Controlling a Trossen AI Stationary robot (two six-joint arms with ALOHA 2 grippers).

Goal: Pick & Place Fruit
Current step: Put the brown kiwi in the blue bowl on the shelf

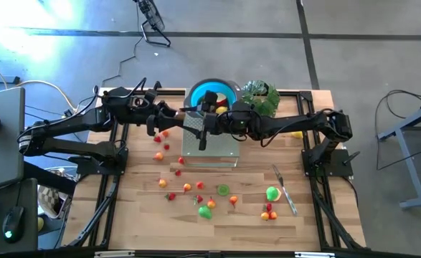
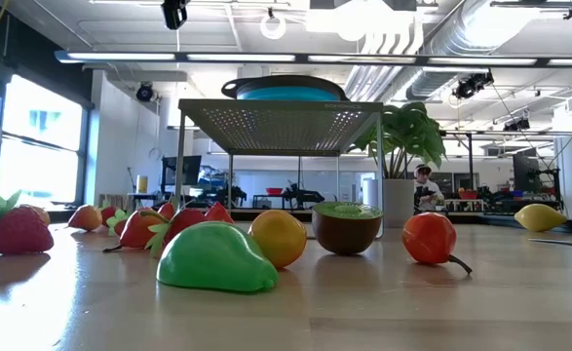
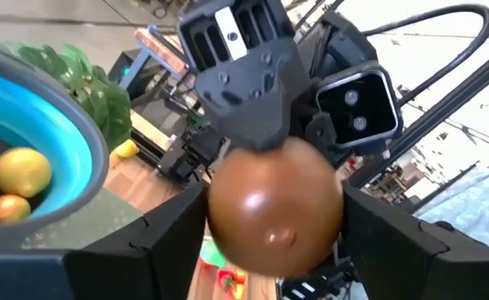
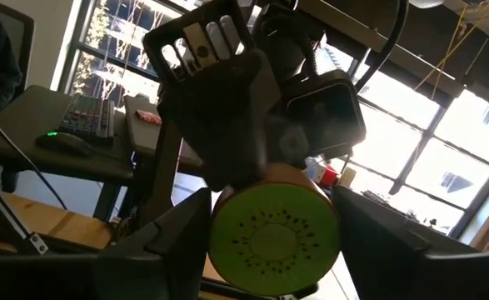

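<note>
High view: blue bowl (image 1: 211, 92) on perforated metal stand (image 1: 210, 147), leafy plant (image 1: 262, 97) right of it, knife (image 1: 285, 189) near right. Left gripper (image 1: 190, 112) and right gripper (image 1: 209, 122) meet above stand, left jaws opening, right jaws clamped on one kiwi half (image 3: 275, 207): brown skin, green seeded cut face. Other fruit (image 1: 207, 211) scattered on near table (image 1: 318, 218).

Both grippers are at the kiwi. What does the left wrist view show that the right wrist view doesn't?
Left wrist only: the kiwi's brown skin side, the bowl with a yellow fruit in it, and the plant.
Right wrist only: the kiwi's green seeded cut face, and a keyboard on a desk beyond.
Both: the kiwi between the jaws of that arm's own gripper, left gripper or right gripper, with the other gripper right behind it.
</note>
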